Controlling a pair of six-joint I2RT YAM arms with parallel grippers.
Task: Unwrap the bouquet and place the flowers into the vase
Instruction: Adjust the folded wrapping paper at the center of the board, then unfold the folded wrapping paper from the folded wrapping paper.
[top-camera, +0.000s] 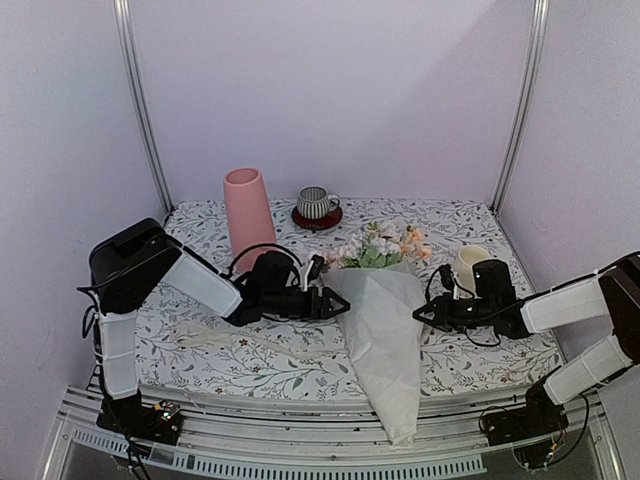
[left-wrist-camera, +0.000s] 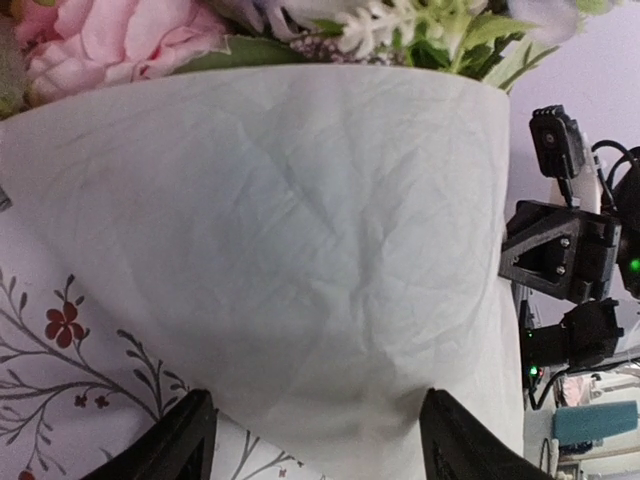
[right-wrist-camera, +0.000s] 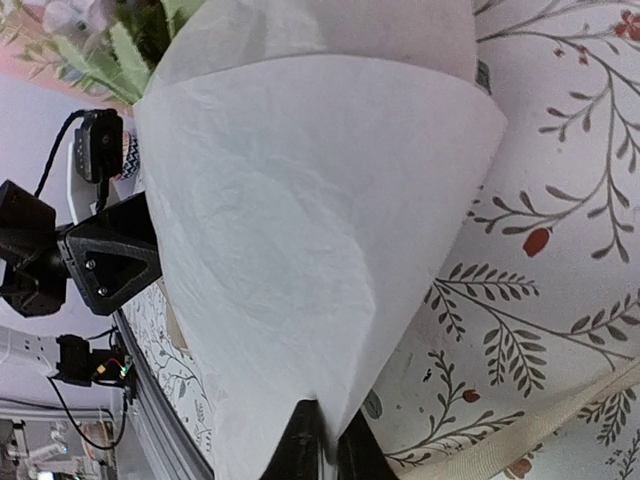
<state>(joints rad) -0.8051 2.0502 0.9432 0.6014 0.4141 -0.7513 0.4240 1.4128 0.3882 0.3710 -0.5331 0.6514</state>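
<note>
White paper-cone bouquet (top-camera: 385, 330) with pink-peach blooms lying mid-table, long axis near-far, blooms far. At left flank, left gripper (top-camera: 338, 302) gaping wide; right gripper (top-camera: 420, 315) seemingly pinching right paper edge. Tall matte pink vase (top-camera: 248, 215) standing far-left.

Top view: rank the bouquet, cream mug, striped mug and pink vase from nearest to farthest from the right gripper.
1. bouquet: its wrapping meets the right gripper, on its left.
2. cream mug: just behind the gripper.
3. striped mug: back centre.
4. vase: back left.
</note>
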